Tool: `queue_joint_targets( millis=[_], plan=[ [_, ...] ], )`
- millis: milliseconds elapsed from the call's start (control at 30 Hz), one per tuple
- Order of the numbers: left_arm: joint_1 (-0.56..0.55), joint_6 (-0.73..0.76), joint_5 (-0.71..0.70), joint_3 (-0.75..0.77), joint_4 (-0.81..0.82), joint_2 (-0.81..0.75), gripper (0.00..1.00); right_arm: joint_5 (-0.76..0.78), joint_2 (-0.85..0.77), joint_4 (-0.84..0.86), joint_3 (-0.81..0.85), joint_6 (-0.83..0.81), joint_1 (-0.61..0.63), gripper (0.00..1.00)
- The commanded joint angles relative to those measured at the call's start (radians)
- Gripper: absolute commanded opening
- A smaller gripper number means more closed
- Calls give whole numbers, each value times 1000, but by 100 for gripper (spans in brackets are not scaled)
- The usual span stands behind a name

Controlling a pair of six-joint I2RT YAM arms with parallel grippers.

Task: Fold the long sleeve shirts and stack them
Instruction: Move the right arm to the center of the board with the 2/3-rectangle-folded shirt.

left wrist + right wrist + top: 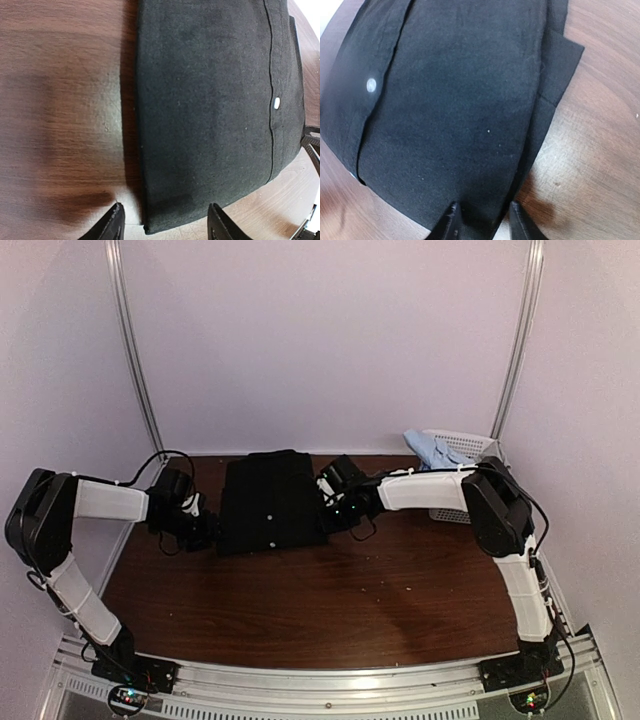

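Black shirt (pixel 272 502) folded on the tabletop (pixel 330 610), left hand (pixel 210 530) and right hand (pixel 323 508) flanking. Left wrist: left hand (pixel 167 222) open astride its corner, may catch one layer. Right wrist: right hand (pixel 484 220) nearly closed over its edge, hold unclear, might drag folds apart.

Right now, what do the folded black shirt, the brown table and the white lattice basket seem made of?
Folded black shirt: matte woven cloth, stitched seam, lint. Brown table: wood or wood-look laminate, faint sheen, grain streaks. White lattice basket: probably plastic, moulded grid.
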Motion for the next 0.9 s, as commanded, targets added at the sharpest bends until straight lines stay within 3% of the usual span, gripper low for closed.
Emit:
queue_joint_targets(
  millis=[0,67,367,667,867],
  plan=[
    [-6,-2,2,5,39,11,57,-7,-29,12,-20,0,4,39],
    [-6,-2,4,4,40,13,56,-8,-28,18,-25,2,3,37],
    [-6,3,10,10,39,26,52,-14,-56,24,-41,9,5,0],
    [-8,7,8,7,32,26,48,4,-215,91,-242,37,9,0],
    [-30,4,21,2,32,21,46,-8,-227,149,-355,73,24,0]
  ],
)
